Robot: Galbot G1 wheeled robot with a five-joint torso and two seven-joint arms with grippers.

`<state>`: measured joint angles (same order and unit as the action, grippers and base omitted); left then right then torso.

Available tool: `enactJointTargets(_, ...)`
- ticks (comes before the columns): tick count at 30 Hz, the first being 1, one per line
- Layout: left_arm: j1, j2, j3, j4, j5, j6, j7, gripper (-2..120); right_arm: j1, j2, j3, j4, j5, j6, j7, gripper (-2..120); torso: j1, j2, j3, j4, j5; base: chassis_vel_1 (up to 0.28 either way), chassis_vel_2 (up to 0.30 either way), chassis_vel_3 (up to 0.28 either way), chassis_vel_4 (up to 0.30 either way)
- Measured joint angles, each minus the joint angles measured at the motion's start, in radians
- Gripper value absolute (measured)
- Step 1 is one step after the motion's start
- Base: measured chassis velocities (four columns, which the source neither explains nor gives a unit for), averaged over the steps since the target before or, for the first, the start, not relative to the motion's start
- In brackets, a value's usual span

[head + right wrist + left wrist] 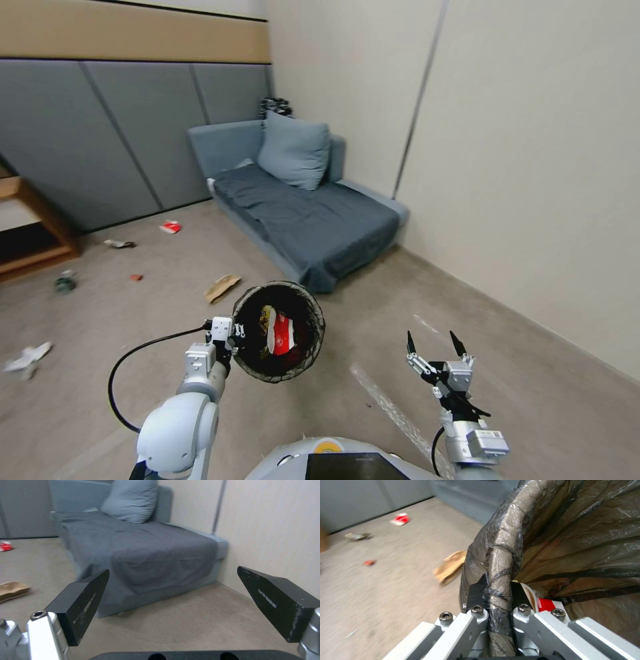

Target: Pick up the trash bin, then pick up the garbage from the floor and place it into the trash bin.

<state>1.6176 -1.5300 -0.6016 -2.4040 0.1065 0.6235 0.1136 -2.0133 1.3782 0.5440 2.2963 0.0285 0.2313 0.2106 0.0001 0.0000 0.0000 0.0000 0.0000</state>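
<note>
While the bin hangs off the floor, we log the litter from left to right: crumpled white tissue (pixel 27 358) far left, bottle (pixel 65 283) by the wooden shelf (pixel 30 227), a wrapper (pixel 120 244), a red-and-white packet (pixel 171 227) near the wall, then the brown paper bag (pixel 222 287). Our left gripper (pixel 230 333) is clamped on the rim of the trash bin (pixel 313 333), which tilts its mouth toward us with red and yellow packets inside. The paper bag lies just ahead-left of the bin, long axis slanting toward the sofa (pixel 300 220). Our right gripper (pixel 433 347) is spread wide, empty, well right of it; we judge it must cross leftward.
</note>
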Motion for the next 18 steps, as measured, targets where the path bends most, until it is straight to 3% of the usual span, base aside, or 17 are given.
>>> enactJointTargets(18, 0.001, -0.001, -0.004, 0.000, 0.005, -0.004, 0.000, 1, 0.009, -0.006, -0.002, -0.002, 0.006, -0.014, 0.007, 100, 0.000, 0.000, 0.000, 0.0001, -0.0001, 0.124, 0.124, 0.120, 0.131)
